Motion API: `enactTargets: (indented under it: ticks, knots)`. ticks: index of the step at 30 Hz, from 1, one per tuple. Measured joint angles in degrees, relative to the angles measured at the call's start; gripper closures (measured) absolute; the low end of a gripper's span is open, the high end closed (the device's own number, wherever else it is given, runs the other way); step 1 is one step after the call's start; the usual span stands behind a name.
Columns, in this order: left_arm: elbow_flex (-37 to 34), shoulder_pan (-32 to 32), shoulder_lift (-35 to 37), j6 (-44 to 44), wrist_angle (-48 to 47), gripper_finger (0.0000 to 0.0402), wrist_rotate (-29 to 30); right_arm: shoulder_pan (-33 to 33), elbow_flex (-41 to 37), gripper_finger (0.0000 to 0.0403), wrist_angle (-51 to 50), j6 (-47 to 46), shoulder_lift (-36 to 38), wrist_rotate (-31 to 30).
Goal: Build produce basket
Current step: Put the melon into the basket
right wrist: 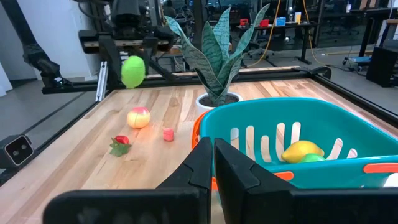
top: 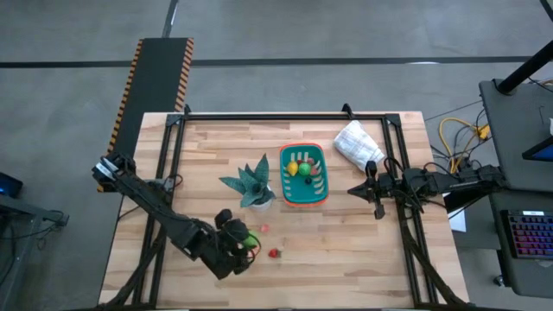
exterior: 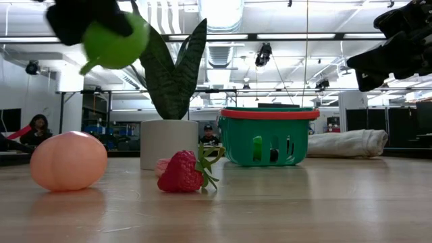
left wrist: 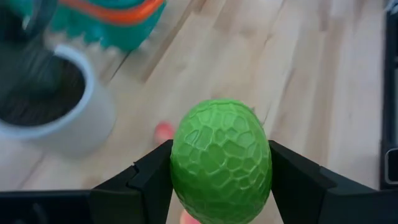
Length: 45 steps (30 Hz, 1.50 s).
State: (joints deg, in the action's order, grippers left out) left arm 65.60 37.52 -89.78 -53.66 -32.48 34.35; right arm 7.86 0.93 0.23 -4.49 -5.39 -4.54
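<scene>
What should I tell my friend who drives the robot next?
Left gripper: shut on the green bumpy fruit, lifted over the table's near left part.
Right gripper: shut, empty, waiting beside the basket.
Done: a lemon and some other pieces lie in the basket.
Left: drop the green fruit in, then the peach, strawberry and small pink piece near the potted plant.

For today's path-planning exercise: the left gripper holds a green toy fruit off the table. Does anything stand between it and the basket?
Yes. The potted plant stands between the left gripper, shut on the green fruit, and the basket; its leaves rise above the basket's rim.
</scene>
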Motion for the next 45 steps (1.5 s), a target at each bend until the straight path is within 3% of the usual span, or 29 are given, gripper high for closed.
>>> enactTargets:
  ticks: [8,16,26,37,45]
  knots:
    - [0.0,-4.5,0.0,16.3,14.4,0.0201,-1.1,0.0,0.0,0.0394,0.0,0.0,0.0,0.0]
    - [0.0,-9.2,0.0,28.3,27.5,0.0201,-8.6,0.0,0.0,0.0394,0.0,0.0,0.0,0.0]
    - [0.1,-10.9,0.0,33.6,33.5,0.0201,-11.4,0.0,0.0,0.0394,0.0,0.0,0.0,0.0]
    - [5.9,-14.7,-0.1,43.6,33.3,0.0201,-11.8,0.0,0.0,0.0394,0.0,0.0,0.0,0.0]
    - [7.5,-23.8,-0.2,46.0,33.2,0.0201,-20.6,0.0,0.0,0.0394,0.0,0.0,0.0,0.0]
